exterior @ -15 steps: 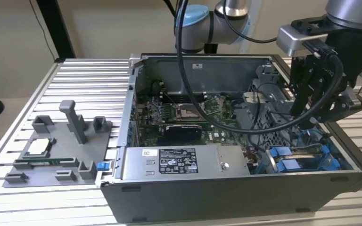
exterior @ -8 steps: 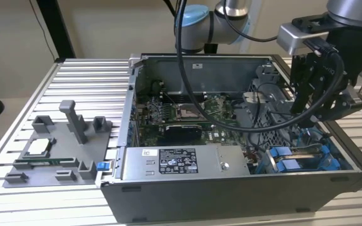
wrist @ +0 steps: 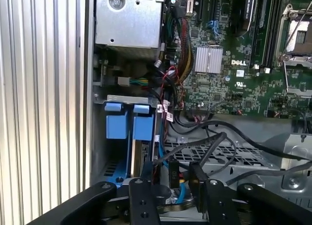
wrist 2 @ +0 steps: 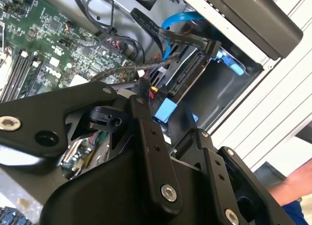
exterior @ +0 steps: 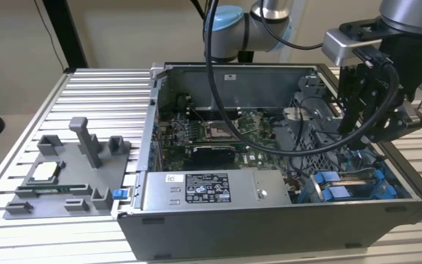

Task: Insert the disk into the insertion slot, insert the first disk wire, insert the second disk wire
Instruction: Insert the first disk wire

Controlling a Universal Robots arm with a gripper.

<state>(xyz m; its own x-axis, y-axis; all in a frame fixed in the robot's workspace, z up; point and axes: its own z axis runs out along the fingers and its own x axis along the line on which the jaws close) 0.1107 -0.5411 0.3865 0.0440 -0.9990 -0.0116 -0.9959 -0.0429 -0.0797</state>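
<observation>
An open computer case (exterior: 270,231) stands on the slatted table. At its front corner on the exterior view's right is the insertion slot (exterior: 387,190), with blue rails. The disk (wrist 2: 187,76) sits on edge inside it, its blue carrier tabs (wrist: 130,123) facing up. A black connector (wrist 2: 210,46) on a flat black wire lies against the disk's end, with a blue wire (wrist 2: 187,18) behind it. My gripper (wrist: 170,188) hangs just above the slot, its fingers (wrist: 142,198) apart. A small black plug (wrist: 173,177) with red and yellow wires stands between them; no contact shows.
A grey power-supply box (exterior: 211,190) lies along the case front beside the slot. The motherboard (exterior: 218,132) fills the case floor, with loose black cables (wrist: 219,147) over a perforated metal cage. A grey fixture plate (exterior: 72,176) sits at the exterior view's left. A person's blue sleeve (wrist 2: 297,210) shows outside the case.
</observation>
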